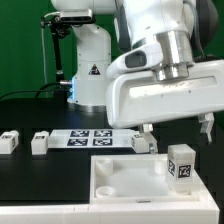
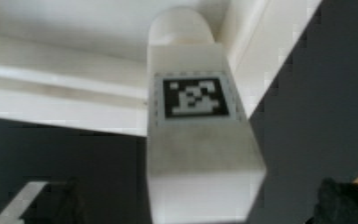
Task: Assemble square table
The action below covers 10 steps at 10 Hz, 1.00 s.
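1. The arm's white two-finger gripper is hovering w/ its fingers standing wide apart and clamping nothing.
2. A short white square plastic leg w/ a black-and-white tag is standing upright below the gap betw. the fingers. In the wrist view this tagged leg is running down the middle, w/ a fingertip showing on either side, both clear of it.
3. One finger is hanging just beside a small white block; can't tell if they're touching.
4. The white square tray-like plastic top w/ raised rim is lying flat on the black tabletop, by the edge nearest the exterior cam, toward the exterior view's right.
5. The upright leg is sitting at the top's near corner on the exterior view's right. Can't tell if it's standing inside the recess or just behind the rim. In the wrist view the leg's far end is overlapping the white top.
6. Two more short white legs, one and another, are lying apart toward the tabletop's edge on the exterior view's left.
7. The marker board is lying flat betw. those two legs and the small white block.
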{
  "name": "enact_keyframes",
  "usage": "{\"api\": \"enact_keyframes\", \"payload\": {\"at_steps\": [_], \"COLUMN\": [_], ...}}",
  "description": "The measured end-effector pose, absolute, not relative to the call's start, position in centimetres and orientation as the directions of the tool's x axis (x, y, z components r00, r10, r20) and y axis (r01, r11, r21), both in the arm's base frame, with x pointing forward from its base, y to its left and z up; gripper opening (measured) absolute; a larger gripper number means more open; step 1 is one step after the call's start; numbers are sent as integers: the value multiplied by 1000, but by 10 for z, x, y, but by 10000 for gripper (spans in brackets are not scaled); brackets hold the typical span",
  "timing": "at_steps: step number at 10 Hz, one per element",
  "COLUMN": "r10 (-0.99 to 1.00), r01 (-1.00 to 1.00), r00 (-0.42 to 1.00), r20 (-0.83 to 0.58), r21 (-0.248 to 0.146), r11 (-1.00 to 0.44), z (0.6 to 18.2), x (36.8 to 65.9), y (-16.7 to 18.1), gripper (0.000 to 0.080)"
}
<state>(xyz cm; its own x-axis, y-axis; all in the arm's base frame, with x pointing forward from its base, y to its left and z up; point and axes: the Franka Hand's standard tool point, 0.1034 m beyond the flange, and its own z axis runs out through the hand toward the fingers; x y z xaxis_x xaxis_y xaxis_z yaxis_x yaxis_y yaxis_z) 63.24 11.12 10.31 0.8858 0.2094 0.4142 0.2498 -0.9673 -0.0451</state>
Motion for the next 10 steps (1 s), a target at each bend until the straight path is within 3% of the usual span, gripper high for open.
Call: {"api": "enact_keyframes", "payload": {"at_steps": [1,6,10], "r10": [212,215,238], "r01": [253,254,255], "r00": [886,897,961], "r20": [411,387,138], "r21": [-47,-52,-121], "r11": [-966,-966,-959], "z": [109,105,105], "x": [634,632,628], "y": [113,113,114], "gripper": [649,649,649]}}
